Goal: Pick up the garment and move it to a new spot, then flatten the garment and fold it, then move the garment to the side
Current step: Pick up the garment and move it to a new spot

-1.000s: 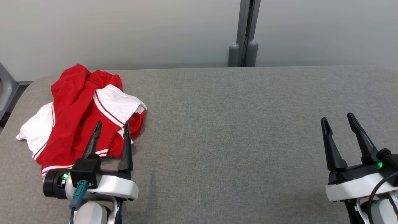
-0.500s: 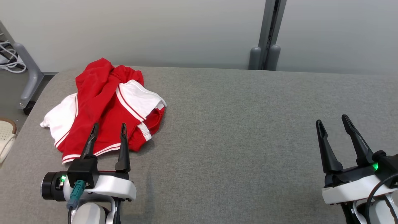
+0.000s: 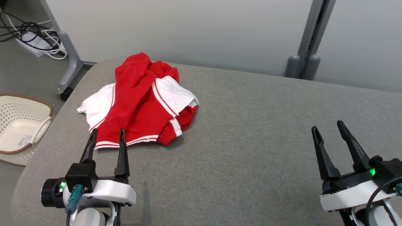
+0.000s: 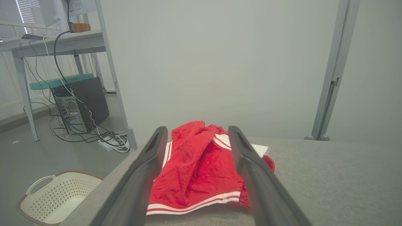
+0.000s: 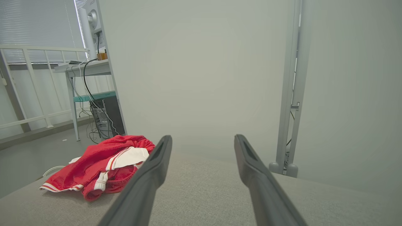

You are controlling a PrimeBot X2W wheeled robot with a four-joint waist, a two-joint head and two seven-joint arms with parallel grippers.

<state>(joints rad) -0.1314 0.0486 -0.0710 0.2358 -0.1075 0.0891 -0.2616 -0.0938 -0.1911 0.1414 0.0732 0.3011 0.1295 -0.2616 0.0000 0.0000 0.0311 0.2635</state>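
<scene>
None of the steps is looking done: the garment is lying crumpled near the left end of the counter. The left gripper is hovering just short of its hem, the right gripper well apart, both gaping and holding nothing. Lifting, flattening and folding are all waiting.

The red-and-white cloth garment at the worktop's far left corner looks soft and matt, a slightly fuzzy knit with smoother white stripes. The grey fabric-covered worktop has a coarse, felt-like weave, matt throughout. The left claw and right claw have matt black plastic fingers on glossy white plastic housings. Off the left edge, the cream perforated plastic basket has a smooth brown rim.
</scene>
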